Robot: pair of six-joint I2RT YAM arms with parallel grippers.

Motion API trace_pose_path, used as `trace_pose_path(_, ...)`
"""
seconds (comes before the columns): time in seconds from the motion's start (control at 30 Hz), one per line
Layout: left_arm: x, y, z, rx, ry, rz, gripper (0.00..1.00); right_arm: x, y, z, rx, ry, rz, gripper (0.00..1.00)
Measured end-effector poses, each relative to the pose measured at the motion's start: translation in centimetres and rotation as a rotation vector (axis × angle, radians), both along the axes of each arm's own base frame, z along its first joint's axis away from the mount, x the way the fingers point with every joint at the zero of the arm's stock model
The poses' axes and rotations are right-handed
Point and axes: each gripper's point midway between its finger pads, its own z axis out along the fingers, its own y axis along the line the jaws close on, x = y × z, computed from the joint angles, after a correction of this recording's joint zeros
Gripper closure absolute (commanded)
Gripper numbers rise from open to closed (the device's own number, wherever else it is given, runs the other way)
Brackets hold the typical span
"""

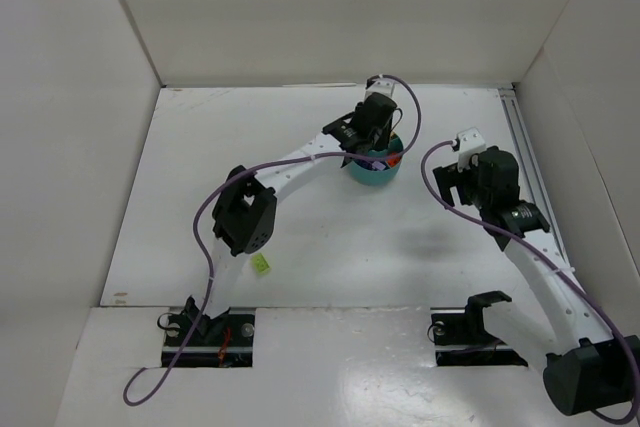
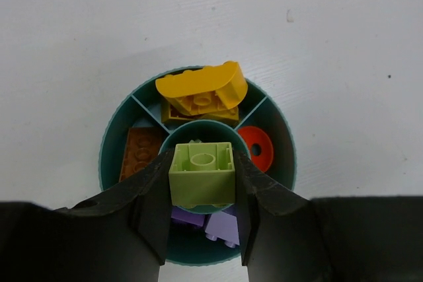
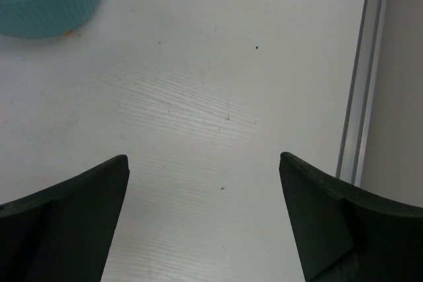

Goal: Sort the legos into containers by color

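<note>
The round teal dish [image 2: 109, 156] lies straight under my left gripper [image 2: 201, 163], which is shut on a lime green lego [image 2: 201, 179] held over the central cup. Around the cup, the compartments hold orange-yellow bricks [image 2: 198, 89] at the far side, a brown brick [image 2: 140, 153] on the left, a round orange-red piece [image 2: 256, 148] on the right and lilac bricks [image 2: 223, 228] at the near side. Another lime green brick [image 1: 262, 265] lies on the table beside the left arm. My right gripper [image 3: 203, 160] stands open over bare table, right of the dish [image 1: 378, 172].
White walls close in the table on three sides. A metal rail [image 3: 360, 97] runs along the table's right edge, close to the right gripper. The dish's ribbed wall [image 3: 49, 4] shows in the top left corner of the right wrist view.
</note>
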Motion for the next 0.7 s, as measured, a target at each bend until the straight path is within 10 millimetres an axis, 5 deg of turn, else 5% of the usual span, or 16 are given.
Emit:
trace_pose_path(0.17,0.1,0.5,-1.7,0.042,0.03,0.003,0.75,0.2,0.0,-0.7,-0.009,0.024,-0.001,0.0)
trace_pose_path(0.7,0.0,0.4,-1.8,0.044,0.037,-0.014,0.31,0.4,0.0,-1.0,-0.033,0.037,0.02,0.0)
